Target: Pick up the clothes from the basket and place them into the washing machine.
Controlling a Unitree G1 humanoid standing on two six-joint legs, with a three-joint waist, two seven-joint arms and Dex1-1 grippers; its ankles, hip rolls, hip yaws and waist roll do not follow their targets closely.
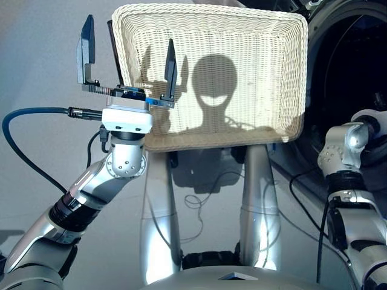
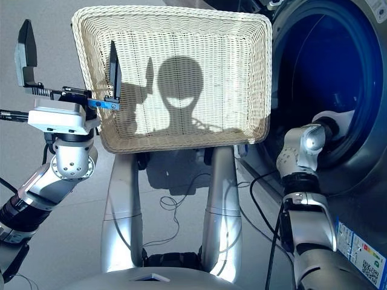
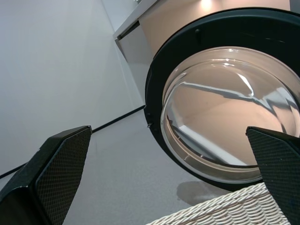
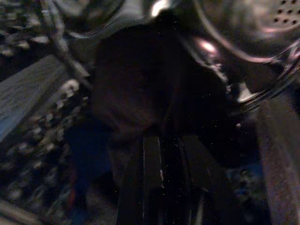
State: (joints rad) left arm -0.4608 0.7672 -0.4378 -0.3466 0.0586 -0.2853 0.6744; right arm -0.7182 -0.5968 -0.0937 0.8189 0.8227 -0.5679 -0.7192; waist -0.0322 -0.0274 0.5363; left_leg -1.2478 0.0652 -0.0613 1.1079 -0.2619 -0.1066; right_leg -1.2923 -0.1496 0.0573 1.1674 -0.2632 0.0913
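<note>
Wicker fills the head views: the basket [image 1: 208, 78], cream-white and woven, shows only bare weave, with none of the clothes in it; the left gripper [image 1: 128, 57] rises at its left edge with fingers spread wide and nothing between them, one finger over the rim, the other well outside; to the right the washing machine [image 2: 338, 90] stands with its dark drum opening, and the right arm [image 2: 302, 151] reaches into that opening so its gripper is out of sight in these views. From the left wrist, the two black fingers [image 3: 51, 178] stand far apart and empty, framing the porthole door [image 3: 225, 108] swung open, with a strip of basket rim below. From the right wrist, the picture is very dark; perforated drum metal [image 4: 276, 23] curves overhead, and a dark mass that may be a garment [image 4: 136, 89] lies just ahead of the right gripper [image 4: 161, 183], whose fingers seem close together, though whether they grip the cloth I cannot tell. Judging by the bare basket, the step in hand is the last deposit; the next move calls for making sure the cloth is free, then drawing the right arm out clear of the door rim.
</note>
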